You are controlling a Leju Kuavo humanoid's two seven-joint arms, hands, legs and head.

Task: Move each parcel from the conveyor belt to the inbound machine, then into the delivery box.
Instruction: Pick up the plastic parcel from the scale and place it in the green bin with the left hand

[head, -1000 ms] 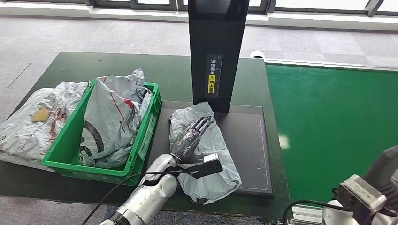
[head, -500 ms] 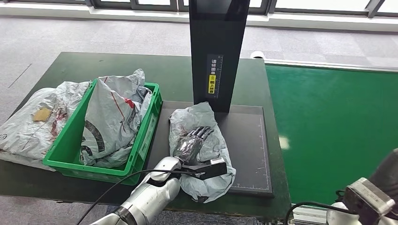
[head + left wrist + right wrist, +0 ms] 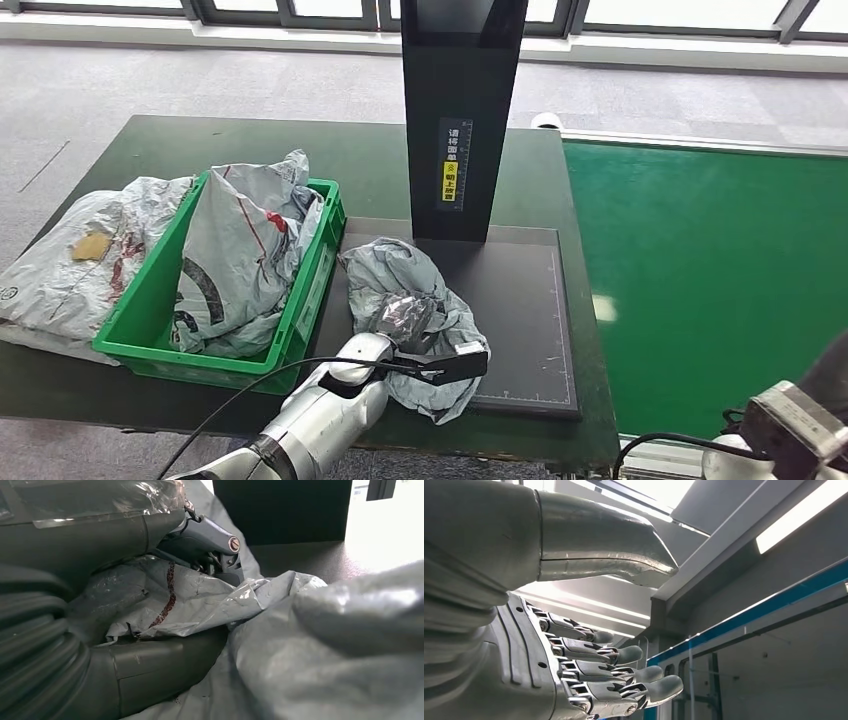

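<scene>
Parcel (image 3: 420,320) mid-transfer: grey bag bunched on the black platform of the inbound machine (image 3: 525,300), just beside the green delivery box (image 3: 318,262) at its nine o'clock, so the step in hand judged to be the pickup for the second leg, machine to box. Head view: left robot hand (image 3: 403,316) closed down into the crumpled film near the bag's middle, fingers curled and gathering plastic; delivery box already crowded with another grey bag (image 3: 240,250), a further one (image 3: 75,255) lying beside its nine o'clock side on the counter (image 3: 370,165); conveyor belt (image 3: 700,270) at three o'clock. Against the frames before: fingers then laid flat and spread along the bag, now clenched; bag then spread long, now pulled up into a tighter heap, its six o'clock end drawn in. Left wrist view: thumb and fingers (image 3: 215,540) pinching a fold of grey film with a red mark, grip apparently firm. Right wrist view: right robot hand (image 3: 589,665) turned up toward the ceiling lights, fingers straight and apart, holding nothing. Next move, as a judgement: lift high enough to clear the box wall, swing toward nine o'clock, release over the pile; slack film likely to sag and snag on the rim.
</scene>
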